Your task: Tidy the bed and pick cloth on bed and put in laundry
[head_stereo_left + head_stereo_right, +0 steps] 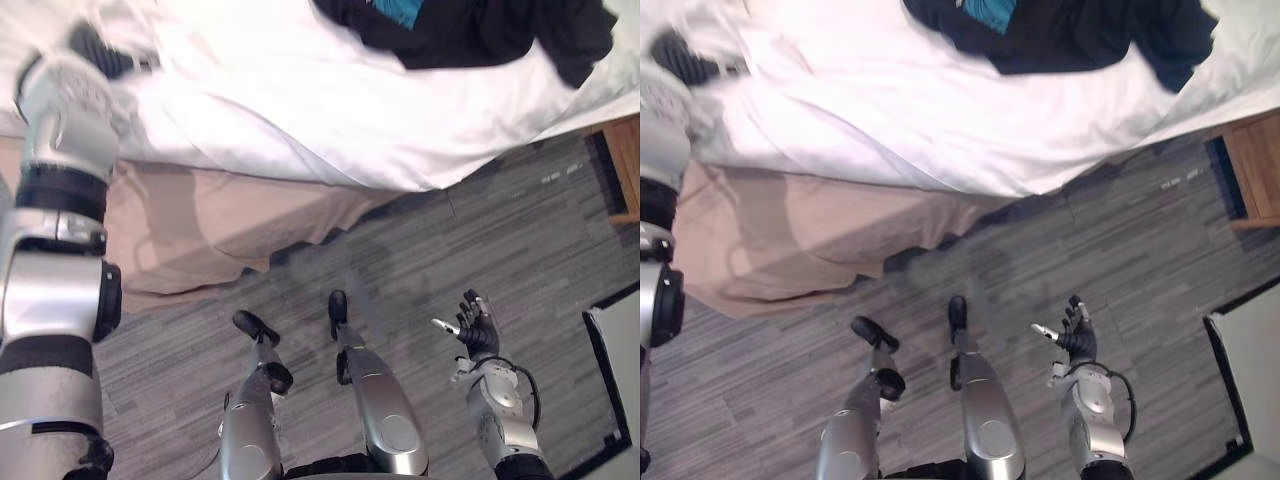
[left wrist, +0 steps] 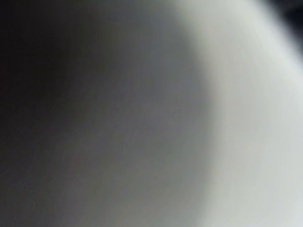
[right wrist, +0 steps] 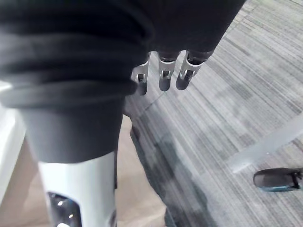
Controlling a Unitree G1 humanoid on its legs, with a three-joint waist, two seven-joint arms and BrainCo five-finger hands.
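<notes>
A black cloth (image 1: pixel 470 30) with a teal patch lies crumpled on the white duvet (image 1: pixel 300 110) at the far right of the bed. My left hand (image 1: pixel 98 48) reaches onto the duvet's left end, well away from the black cloth; its dark cover shows against the white fabric. In the left wrist view, white fabric (image 2: pixel 246 118) sits very close. My right hand (image 1: pixel 476 330) hangs low over the floor, open, palm down, holding nothing. Its fingers (image 3: pixel 164 75) show straight in the right wrist view.
A beige bed skirt (image 1: pixel 200 230) hangs below the duvet down to the grey plank floor (image 1: pixel 500 230). A wooden nightstand (image 1: pixel 625 165) stands at the right. A white, black-edged object (image 1: pixel 615 360) sits at the lower right.
</notes>
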